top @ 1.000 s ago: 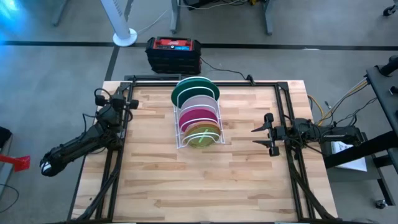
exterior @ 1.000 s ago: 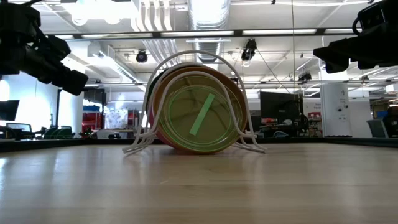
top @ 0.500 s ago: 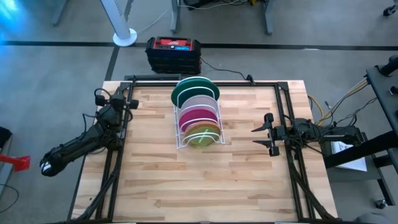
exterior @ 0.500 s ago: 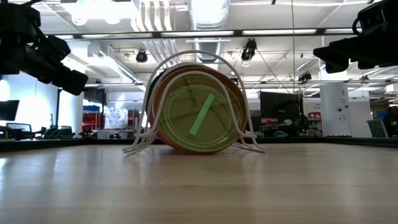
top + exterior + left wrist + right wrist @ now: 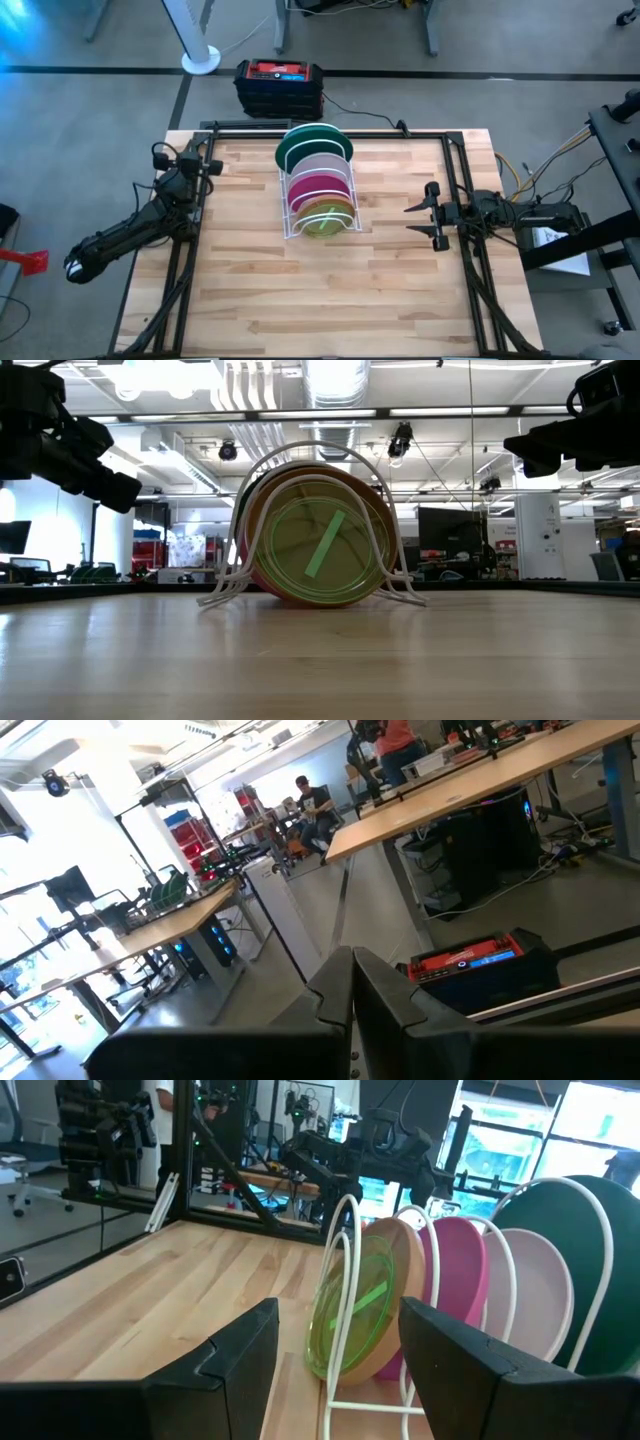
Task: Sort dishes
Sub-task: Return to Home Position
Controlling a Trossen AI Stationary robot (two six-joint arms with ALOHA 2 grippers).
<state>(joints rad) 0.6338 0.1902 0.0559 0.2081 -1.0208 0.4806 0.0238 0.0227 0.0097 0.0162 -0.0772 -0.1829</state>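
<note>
Five plates stand on edge in a white wire rack (image 5: 319,192) at the table's middle: dark green (image 5: 312,139) at the far end, then white (image 5: 322,163), magenta (image 5: 318,185), brown (image 5: 322,207) and, nearest, small lime green (image 5: 322,224). They also show in the right wrist view, the lime one (image 5: 350,1315) foremost. My left gripper (image 5: 212,166) is shut and empty at the table's left edge. My right gripper (image 5: 428,216) is open and empty at the right edge, pointing at the rack.
A black and red box (image 5: 279,86) sits on the floor beyond the table's far edge. Dark frame rails (image 5: 185,270) run along the table's left and right sides. Bare wood (image 5: 320,295) lies in front of the rack.
</note>
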